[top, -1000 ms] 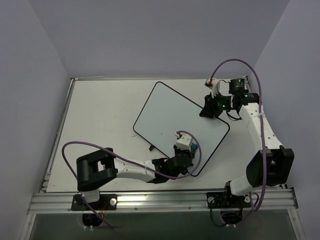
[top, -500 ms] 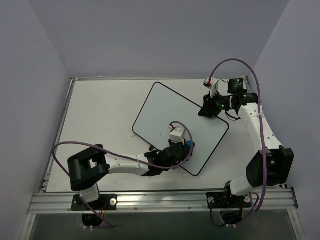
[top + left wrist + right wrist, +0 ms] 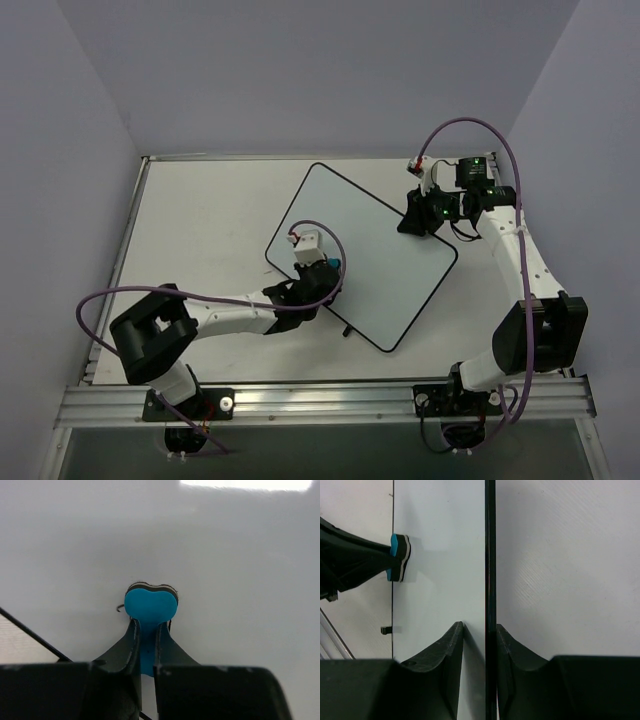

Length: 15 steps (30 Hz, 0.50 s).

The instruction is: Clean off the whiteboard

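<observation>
Left wrist view showed the left gripper (image 3: 147, 625) clamped on the blue eraser (image 3: 150, 604), pad down on the whiteboard (image 3: 240, 580) lying askew mid table (image 3: 200, 210), while the right gripper (image 3: 479, 630) pinched its far rim; likely best wiped flat, evenly pressed, strokes overlapping.

Right tool (image 3: 479, 627) at bottom, fingers either side of the whiteboard's (image 3: 440, 580) black rim, pinching it. Bare table (image 3: 560, 570) to the rt. Upper left: blue eraser (image 3: 399, 557) touching the board, held by left tool (image 3: 350, 562). Small black foot (image 3: 386, 629) at board's left edge.
</observation>
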{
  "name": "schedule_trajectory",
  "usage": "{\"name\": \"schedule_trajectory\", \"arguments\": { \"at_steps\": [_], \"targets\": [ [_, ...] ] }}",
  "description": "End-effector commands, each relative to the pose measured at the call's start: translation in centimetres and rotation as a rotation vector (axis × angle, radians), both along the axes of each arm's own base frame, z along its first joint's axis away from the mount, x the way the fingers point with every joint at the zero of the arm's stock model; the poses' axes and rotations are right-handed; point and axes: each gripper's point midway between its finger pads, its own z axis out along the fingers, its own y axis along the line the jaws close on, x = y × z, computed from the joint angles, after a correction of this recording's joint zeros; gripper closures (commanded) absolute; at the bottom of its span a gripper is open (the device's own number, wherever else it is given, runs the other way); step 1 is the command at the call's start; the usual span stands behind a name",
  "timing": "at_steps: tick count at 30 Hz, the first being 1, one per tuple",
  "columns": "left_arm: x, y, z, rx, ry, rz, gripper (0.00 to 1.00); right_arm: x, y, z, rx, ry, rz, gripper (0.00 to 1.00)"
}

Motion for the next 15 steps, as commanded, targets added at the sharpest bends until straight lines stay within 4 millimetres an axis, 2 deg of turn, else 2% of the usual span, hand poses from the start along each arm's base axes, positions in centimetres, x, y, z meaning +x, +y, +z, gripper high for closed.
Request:
{"name": "schedule_trajectory", "arguments": {
  "at_steps": [1,6,9,12,15],
  "targets": [
    [-0.2,8.5,-8.7,0.286,0.183,0.157,0.98,-1.5,1.7,2.0,0.012,-0.053,0.086,1.0],
    [0.5,10.8,-8.9,0.283,0.206,0.222,0.98,-1.4,1.7,1.8,0.008,-0.049,0.084,1.0],
    [0.9,11.4,-8.7,0.278,0.215,0.234,0.98,-1.4,1.7,1.9,0.008,-0.051,0.085,1.0],
    [1.4,11.0,-8.1,0.278,0.201,0.215,0.98,-1.4,1.7,1.7,0.004,-0.048,0.084,1.0],
    [1.6,9.3,-7.1,0.241,0.163,0.169,0.98,-1.5,1.7,1.6,0.004,-0.045,0.084,1.0]
  ]
}}
